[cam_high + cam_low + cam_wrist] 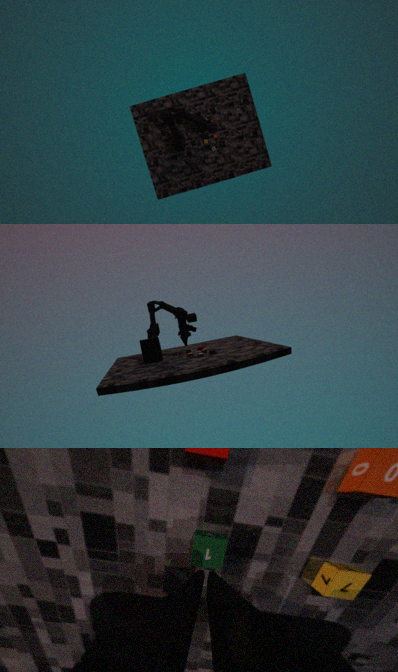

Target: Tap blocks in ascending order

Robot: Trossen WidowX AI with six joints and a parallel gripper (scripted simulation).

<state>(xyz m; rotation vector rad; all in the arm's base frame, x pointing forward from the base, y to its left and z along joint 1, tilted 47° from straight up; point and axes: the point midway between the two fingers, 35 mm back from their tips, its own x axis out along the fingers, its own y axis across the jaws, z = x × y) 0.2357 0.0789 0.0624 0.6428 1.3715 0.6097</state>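
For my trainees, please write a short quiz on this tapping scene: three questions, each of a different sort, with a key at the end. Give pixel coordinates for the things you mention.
1. True or false: the claw [186, 345] [205, 575] is gripping the green block [188, 351] [212, 548].

2. Multiple choice: in the wrist view, which digit does the green block show?
A) 4
B) 1
C) 9

3. Fill in the blank: in the wrist view, the block showing the digit 0 is coloured ____.

Key:
1. False; the claw is shut on nothing.
2. B
3. orange; it is the orange block [215, 136] [204, 351] [376, 483].
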